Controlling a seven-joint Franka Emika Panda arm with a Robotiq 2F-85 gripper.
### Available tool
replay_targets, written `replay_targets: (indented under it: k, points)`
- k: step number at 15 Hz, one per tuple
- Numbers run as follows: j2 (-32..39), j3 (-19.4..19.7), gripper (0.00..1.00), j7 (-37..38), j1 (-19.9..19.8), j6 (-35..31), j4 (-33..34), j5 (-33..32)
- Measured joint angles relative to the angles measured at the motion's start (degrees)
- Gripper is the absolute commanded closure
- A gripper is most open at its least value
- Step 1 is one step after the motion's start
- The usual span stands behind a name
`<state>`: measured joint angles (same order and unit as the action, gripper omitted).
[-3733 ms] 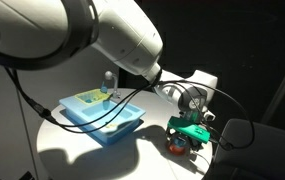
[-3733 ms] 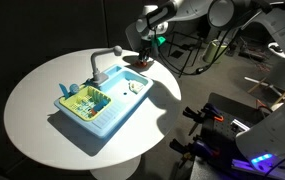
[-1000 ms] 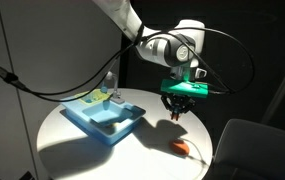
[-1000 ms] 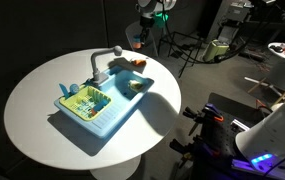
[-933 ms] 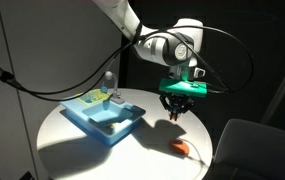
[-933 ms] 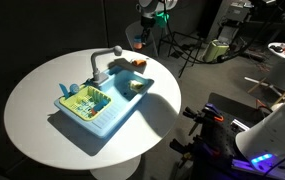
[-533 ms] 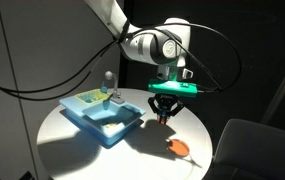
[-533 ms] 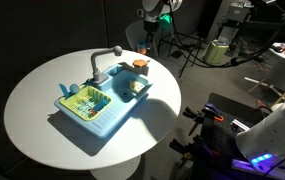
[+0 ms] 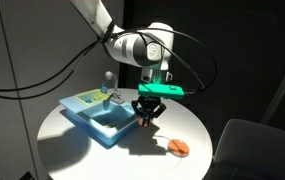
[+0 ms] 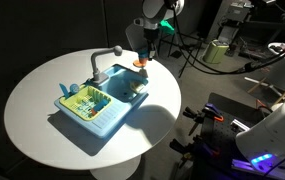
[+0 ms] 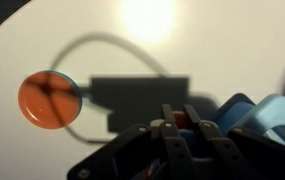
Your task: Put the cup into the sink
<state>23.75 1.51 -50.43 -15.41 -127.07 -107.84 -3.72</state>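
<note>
My gripper (image 9: 148, 119) hangs above the white table just beside the near edge of the sink (image 9: 106, 134), a light-blue toy sink with a grey faucet (image 9: 108, 81). In the wrist view the gripper (image 11: 182, 114) is shut, and a small thing shows between the fingers, the cup (image 11: 181, 121); the fingers hide most of it. The sink (image 11: 278, 118) lies at that view's right edge. From the opposite side, the gripper (image 10: 150, 56) stands at the far end of the sink (image 10: 106, 122).
A flat orange saucer (image 9: 178, 147) lies alone on the round white table (image 9: 72, 150), away from the sink; it shows at the left in the wrist view (image 11: 49, 99). Green and yellow bits sit on the drainboard (image 10: 82, 100). Cables trail from the arm.
The gripper has carried what it holds away from the saucer, sideways and up, and now stands at the sink's edge. Its jaws have closed.
</note>
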Motion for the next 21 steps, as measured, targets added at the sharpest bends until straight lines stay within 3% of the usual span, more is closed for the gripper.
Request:
replay_targets:
  k: [11, 21]
  points:
    - [-5.5, -1.4, 0.96, -15.8, 1.2, -0.7, -9.5, 2.2]
    - [-7.9, -3.0, 0.96, -20.1, 5.2, -3.3, -11.3, 7.2]
